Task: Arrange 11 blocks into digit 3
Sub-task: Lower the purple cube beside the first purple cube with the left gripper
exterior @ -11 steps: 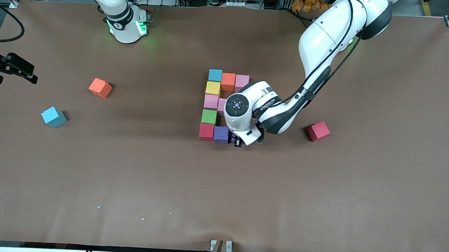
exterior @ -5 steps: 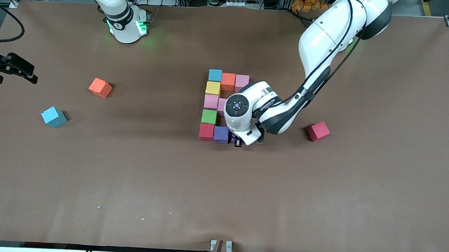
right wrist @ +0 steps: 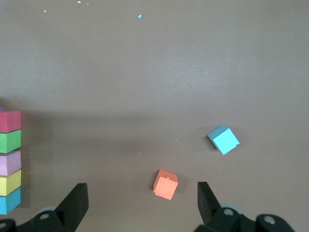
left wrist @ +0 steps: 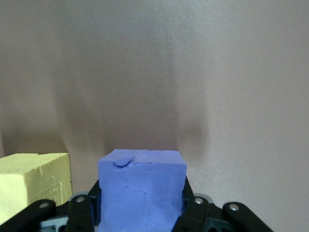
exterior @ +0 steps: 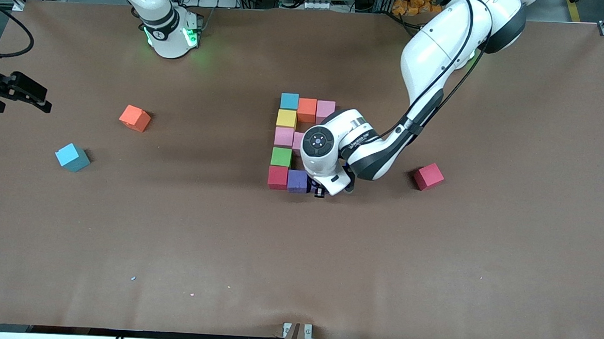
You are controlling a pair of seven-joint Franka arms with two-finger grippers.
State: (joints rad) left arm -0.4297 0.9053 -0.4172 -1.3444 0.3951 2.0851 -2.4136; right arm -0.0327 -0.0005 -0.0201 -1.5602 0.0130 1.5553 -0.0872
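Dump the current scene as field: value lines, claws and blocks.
left claw: shut on blue-purple block, low at the digit's nearest row, beside purple block
right claw: open, waiting over the table's right-arm end
digit 3: partly built; visible column runs blue, yellow, pink, green, red
loose blocks: orange block, light blue block, red block

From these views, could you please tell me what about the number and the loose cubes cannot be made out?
- Front view: the left arm's wrist covers the digit 3 on its side; cubes there cannot be counted.
- Front view: the blue block in the left end effector is nearly hidden under that wrist.
- Left wrist view: whether the blue block touches the table is cut off by the frame's edge.
- Right wrist view: the digit is cut off at the frame's edge.
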